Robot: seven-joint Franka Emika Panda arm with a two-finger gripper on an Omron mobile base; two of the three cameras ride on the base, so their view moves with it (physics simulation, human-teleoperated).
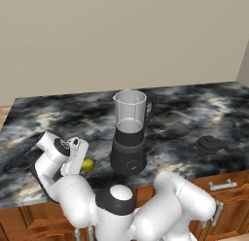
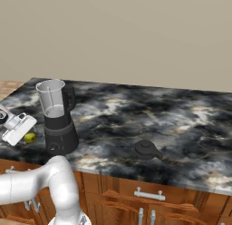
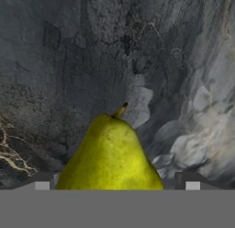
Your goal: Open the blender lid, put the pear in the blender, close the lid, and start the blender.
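The pear (image 3: 110,153), yellow-green with a short stem, lies on the dark marbled counter (image 1: 194,113) just left of the blender (image 1: 129,138). My gripper (image 3: 117,183) is lowered over the pear, open, with one fingertip (image 3: 42,182) on each side of it and the right one clearly apart from it. In the base views the white hand hangs right above the pear (image 1: 88,164) (image 2: 30,137). The blender's (image 2: 58,119) clear jar stands uncovered on its dark base. The blender lid (image 1: 209,145) (image 2: 146,149) lies on the counter to the right of the blender.
The counter's front edge runs just before the pear and the blender base. Wooden drawers with metal handles (image 2: 148,194) sit under the counter. A beige wall (image 1: 121,36) rises behind it.
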